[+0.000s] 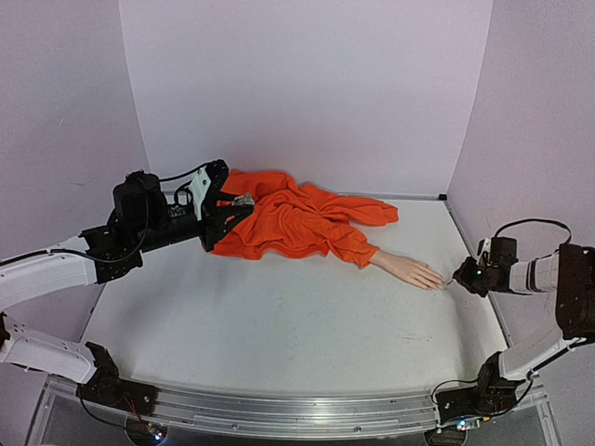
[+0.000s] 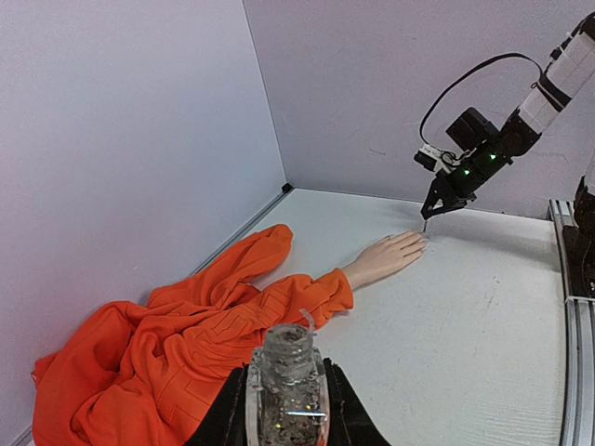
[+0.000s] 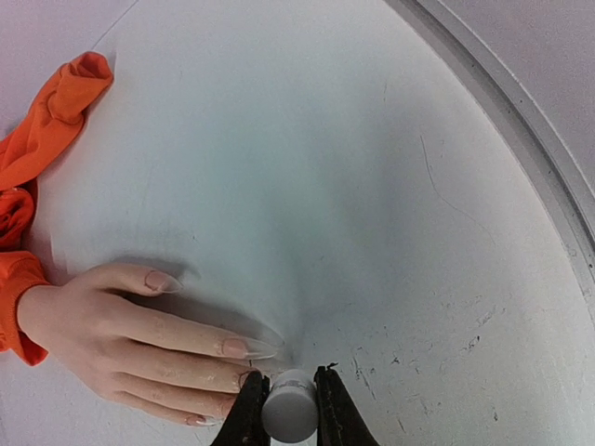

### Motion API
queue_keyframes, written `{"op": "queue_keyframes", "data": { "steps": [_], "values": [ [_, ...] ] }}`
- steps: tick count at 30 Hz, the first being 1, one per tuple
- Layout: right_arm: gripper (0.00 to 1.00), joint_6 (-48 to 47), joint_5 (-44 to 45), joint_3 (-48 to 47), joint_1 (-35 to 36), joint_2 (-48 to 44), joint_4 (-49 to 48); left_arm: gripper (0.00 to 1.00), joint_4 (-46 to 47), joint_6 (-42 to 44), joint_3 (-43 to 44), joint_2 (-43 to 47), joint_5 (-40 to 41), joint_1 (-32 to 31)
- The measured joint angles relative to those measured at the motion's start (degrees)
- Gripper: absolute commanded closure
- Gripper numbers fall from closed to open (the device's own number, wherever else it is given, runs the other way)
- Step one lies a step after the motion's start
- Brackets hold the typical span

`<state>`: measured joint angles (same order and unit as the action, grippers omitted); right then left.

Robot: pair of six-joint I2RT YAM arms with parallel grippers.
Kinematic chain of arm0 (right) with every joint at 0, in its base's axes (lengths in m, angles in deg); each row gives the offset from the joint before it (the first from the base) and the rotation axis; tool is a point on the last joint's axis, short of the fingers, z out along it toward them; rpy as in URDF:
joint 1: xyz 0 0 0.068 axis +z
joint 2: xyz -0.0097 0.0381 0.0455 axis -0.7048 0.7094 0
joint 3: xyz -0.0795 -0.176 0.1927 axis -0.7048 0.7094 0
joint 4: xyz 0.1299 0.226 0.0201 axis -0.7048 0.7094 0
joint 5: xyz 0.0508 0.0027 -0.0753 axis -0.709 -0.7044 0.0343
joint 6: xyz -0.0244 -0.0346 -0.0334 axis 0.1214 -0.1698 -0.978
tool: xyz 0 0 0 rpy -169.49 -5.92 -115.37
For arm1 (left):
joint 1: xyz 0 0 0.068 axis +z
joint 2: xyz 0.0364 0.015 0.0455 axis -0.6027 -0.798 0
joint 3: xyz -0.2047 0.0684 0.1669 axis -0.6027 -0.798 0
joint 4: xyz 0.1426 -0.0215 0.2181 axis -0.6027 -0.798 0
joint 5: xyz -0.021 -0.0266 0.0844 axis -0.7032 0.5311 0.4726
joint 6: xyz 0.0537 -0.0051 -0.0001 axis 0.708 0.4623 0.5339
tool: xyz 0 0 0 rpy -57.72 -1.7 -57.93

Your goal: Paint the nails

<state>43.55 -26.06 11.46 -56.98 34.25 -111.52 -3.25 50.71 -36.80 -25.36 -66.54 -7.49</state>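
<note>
The pale mannequin hand (image 1: 407,269) lies palm down on the table, coming out of an orange sleeve (image 1: 296,223). Its nails show in the right wrist view, on the thumb (image 3: 163,281) and on a long finger (image 3: 244,348). My right gripper (image 1: 462,277) is shut on the white brush cap (image 3: 290,418), just off the fingertips. The thin brush points down at them (image 2: 425,223). My left gripper (image 1: 218,212) is shut on a small clear uncapped bottle (image 2: 288,376) of glittery polish. It holds the bottle upright over the orange cloth at the back left.
The orange garment (image 2: 158,358) is bunched along the back wall. Lilac walls close in the table (image 1: 279,325) on three sides. A metal rail (image 1: 279,413) runs along the near edge, and another (image 3: 521,139) along the right side.
</note>
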Motion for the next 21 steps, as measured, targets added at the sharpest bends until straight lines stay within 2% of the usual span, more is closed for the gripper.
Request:
{"op": "queue_keyframes", "data": {
  "steps": [8,21],
  "values": [
    [1.0,-0.2,-0.5,1.2,0.0,-4.7,-0.6,1.0,0.0,0.0,0.0,0.0,0.0,0.0],
    [1.0,-0.2,-4.1,1.2,0.1,-1.5,-2.1,1.0,0.0,0.0,0.0,0.0,0.0,0.0]
  ]
}}
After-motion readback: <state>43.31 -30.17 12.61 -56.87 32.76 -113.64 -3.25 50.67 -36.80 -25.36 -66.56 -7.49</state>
